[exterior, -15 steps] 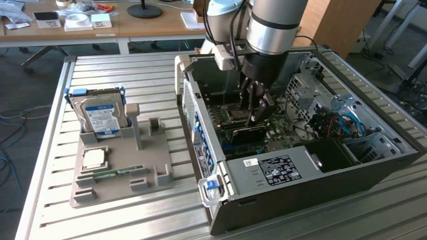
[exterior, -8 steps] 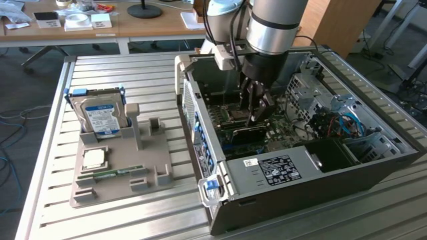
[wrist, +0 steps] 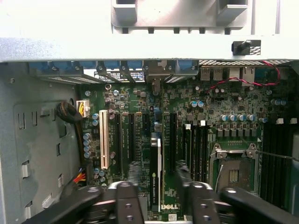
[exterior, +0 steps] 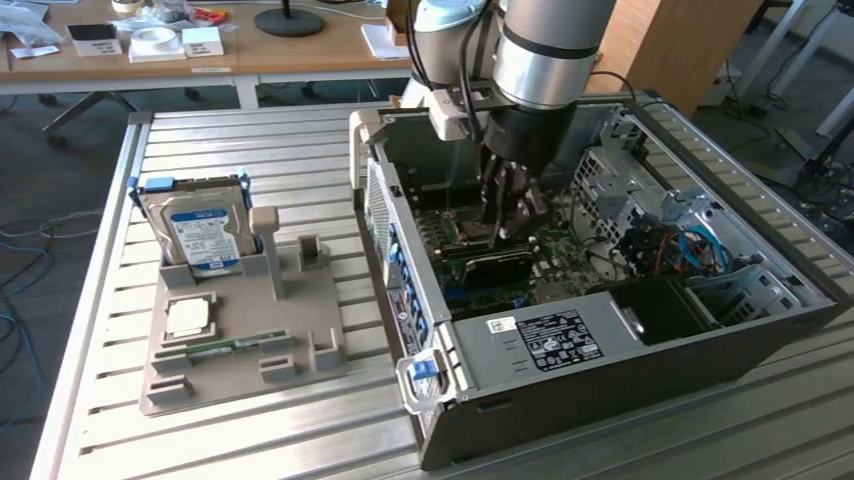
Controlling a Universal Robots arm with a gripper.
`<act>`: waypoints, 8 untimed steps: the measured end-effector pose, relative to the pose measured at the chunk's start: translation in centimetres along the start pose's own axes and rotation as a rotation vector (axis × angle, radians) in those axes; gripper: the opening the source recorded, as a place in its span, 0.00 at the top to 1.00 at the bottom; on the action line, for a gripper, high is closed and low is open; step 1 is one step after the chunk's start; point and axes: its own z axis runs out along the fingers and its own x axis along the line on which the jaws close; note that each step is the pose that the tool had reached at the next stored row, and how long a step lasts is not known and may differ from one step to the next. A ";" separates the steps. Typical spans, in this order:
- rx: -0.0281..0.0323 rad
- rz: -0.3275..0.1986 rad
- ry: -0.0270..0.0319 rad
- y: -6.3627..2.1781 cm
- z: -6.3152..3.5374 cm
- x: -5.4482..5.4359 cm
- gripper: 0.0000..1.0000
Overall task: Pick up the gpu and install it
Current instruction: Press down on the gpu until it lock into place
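Note:
The gpu (wrist: 156,179) stands on edge in a motherboard slot inside the open computer case (exterior: 747,330); it is a thin black card with white lettering along its top edge. My gripper (wrist: 158,170) hangs right over it, one finger on each side. The fingers (wrist: 135,175) are open, with a narrow gap showing between each one and the card. In the exterior view, the gripper (exterior: 514,228) reaches down into the middle of the case, just above the dark card (exterior: 497,262) on the motherboard.
A grey parts holder (exterior: 240,370) lies at the exterior view's left, holding a silver hard drive (exterior: 200,228), a CPU (exterior: 187,318) and a green RAM stick (exterior: 220,347). Drive cages and cables (exterior: 681,245) crowd the case's right side. The empty CPU socket (wrist: 233,172) sits beside the slots.

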 end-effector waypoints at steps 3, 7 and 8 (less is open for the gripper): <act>0.0000 0.000 0.0000 0.00 0.00 0.0 0.68; 0.0000 0.000 0.0000 0.00 0.00 0.0 0.86; 0.0000 0.000 0.0000 0.00 0.00 0.0 0.86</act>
